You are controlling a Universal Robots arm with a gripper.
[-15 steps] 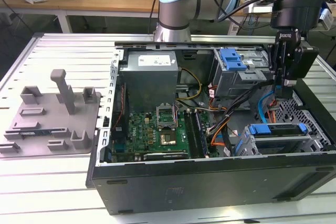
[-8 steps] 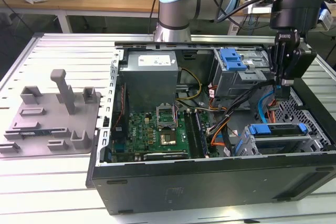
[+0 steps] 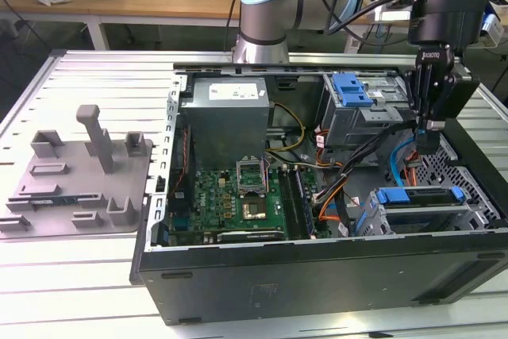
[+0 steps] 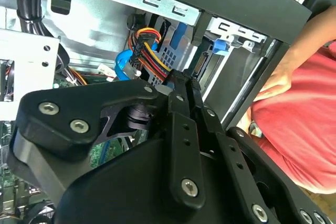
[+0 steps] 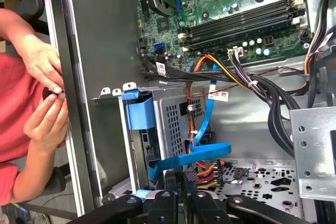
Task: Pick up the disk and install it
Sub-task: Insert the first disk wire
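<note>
Watching the feeds, I saw the gripper pointing down at a slant into the open computer case, at the right of the exterior view. Its fingers were drawn together with nothing visible between them. In both wrist views they sat just beside the blue ribbon cable and the red-and-yellow power wires, close enough to snag.

The disk lay flat in the drive cage at the lower right of the exterior view. Its blue frame ran along the near edge, and it sat below the gripper and apart from it. I judged it to be in its bay already, so the work in hand looked like seating it rather than carrying it.

To do that well, I reckoned the tool should keep steady and move slowly. Any push belonged on the blue frame, not on the label or the plugs. The cables needed room, since a caught loop could drag a connector loose.

A person's hands were held just beyond the case wall, so I judged gentle, short motions the safe choice.
</note>
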